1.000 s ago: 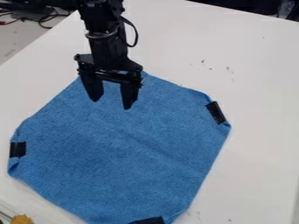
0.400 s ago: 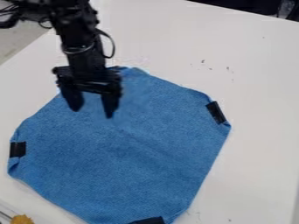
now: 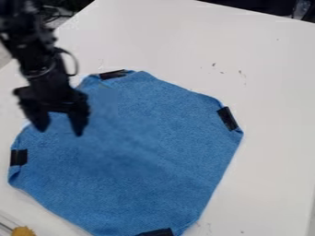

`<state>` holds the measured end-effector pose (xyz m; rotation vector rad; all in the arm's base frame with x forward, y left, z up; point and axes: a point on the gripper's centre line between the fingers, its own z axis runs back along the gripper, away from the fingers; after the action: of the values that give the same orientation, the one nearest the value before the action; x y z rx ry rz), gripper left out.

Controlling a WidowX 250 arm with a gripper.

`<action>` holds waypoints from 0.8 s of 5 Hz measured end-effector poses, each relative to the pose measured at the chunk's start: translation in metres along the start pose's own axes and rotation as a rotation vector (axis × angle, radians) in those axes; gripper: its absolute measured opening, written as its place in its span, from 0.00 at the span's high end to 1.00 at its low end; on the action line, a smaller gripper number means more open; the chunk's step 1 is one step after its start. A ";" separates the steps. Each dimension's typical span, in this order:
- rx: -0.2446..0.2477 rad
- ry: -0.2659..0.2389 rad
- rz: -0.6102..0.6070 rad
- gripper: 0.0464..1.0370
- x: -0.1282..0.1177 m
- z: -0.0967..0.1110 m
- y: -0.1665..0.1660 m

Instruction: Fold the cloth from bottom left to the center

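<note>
Found blue cloth (image 3: 132,147) spread out flat on white table (image 3: 271,106), across left and middle of view, down to bottom edge of view. Logged gripper (image 3: 61,133) over cloth's upper-left edge, fingers (image 3: 78,124) wide apart, pointing down, with blue fabric visible between. Could not tell touching or just above.

Traced cloth as rough eight-sided shape, corners tucked in short. Counted four black tape pieces at rim: top (image 3: 113,74), right (image 3: 227,118), left (image 3: 18,157), bottom (image 3: 155,232), last one cut by view's bottom edge. Saw faint slanting crease near cloth's middle.

Noted widest stretch of tabletop up and right of cloth, out to far table edge at upper right; narrower strip at left, below slanting table edge. Spotted small dark specks (image 3: 241,73) on tabletop beyond cloth's upper-right side. Saw dark shapes past far edge, too vague to name.

Marked arm (image 3: 37,55) slanting in from upper left, across table's left edge, blocking part of cloth's upper-left rim. Saw cables (image 3: 56,14) behind arm. Logged yellow-orange thing (image 3: 23,231) in bottom-left corner of view, near cloth's lower-left side, apart from cloth.
</note>
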<state>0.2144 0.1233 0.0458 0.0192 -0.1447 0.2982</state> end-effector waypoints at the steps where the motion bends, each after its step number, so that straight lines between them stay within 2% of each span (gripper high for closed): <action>1: 0.050 0.031 0.024 0.04 -0.017 -0.005 0.025; 2: 0.068 0.038 0.046 0.04 -0.027 -0.006 0.040; 4: 0.071 0.089 0.050 0.04 -0.037 -0.014 0.051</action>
<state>0.1664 0.1623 0.0268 0.0725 -0.0459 0.3534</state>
